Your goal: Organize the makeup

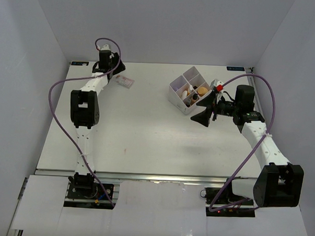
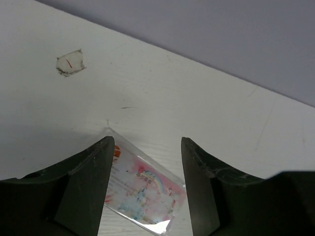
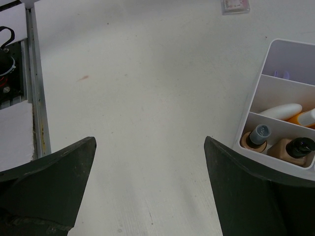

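A small clear packet with a pink printed card (image 2: 142, 191) lies flat on the table at the back left (image 1: 125, 81). My left gripper (image 2: 146, 147) hangs over it with both fingers apart; the left finger (image 2: 91, 187) covers the packet's edge and the right finger (image 2: 204, 191) stands off it. Makeup sits in the white compartment box (image 1: 175, 88): two beige dark-capped bottles (image 3: 256, 138), an orange tube (image 3: 304, 118), a white sponge (image 3: 280, 111) and a tan sponge (image 1: 202, 90). My right gripper (image 3: 150, 147) is open over bare table just in front of the box.
The box's back compartment (image 3: 290, 61) holds only a small purple thing. A torn patch with a red mark (image 2: 70, 64) shows on the table near the back wall. The grey walls stand close behind the left gripper. The table's near edge and rail (image 3: 37, 98) lie in front of the right gripper.
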`<state>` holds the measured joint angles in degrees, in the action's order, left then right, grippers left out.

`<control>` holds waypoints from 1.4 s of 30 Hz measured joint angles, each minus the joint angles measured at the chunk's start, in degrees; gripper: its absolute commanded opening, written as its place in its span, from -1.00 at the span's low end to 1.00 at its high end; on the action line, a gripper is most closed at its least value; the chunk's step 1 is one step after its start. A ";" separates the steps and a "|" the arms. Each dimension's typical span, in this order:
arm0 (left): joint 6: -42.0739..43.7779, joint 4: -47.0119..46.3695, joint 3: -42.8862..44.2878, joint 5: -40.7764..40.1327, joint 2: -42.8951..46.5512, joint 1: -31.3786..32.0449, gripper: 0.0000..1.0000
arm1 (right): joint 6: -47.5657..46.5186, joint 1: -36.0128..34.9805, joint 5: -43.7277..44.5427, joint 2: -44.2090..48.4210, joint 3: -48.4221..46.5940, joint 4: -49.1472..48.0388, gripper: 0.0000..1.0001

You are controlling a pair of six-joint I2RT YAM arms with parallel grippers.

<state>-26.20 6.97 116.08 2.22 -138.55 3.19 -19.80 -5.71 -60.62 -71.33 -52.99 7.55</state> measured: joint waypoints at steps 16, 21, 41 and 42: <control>3.79 -1.80 2.19 -0.40 -6.60 -0.99 0.38 | -0.12 0.87 -1.13 -0.37 0.02 0.00 0.95; 6.55 -2.63 2.18 2.04 -7.04 -0.80 0.37 | -0.14 0.87 -1.28 -0.37 0.02 0.00 0.95; 15.90 -7.12 -28.04 13.27 11.38 10.68 0.27 | -0.01 4.47 -2.90 -0.30 0.34 -0.03 0.95; 15.89 -7.58 -30.13 13.71 12.70 11.35 0.27 | 0.07 4.63 -3.03 -0.27 0.36 -0.05 0.95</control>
<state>-10.31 -0.61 85.95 15.94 -125.85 14.54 -19.73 -1.08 -63.65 -71.60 -52.64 7.50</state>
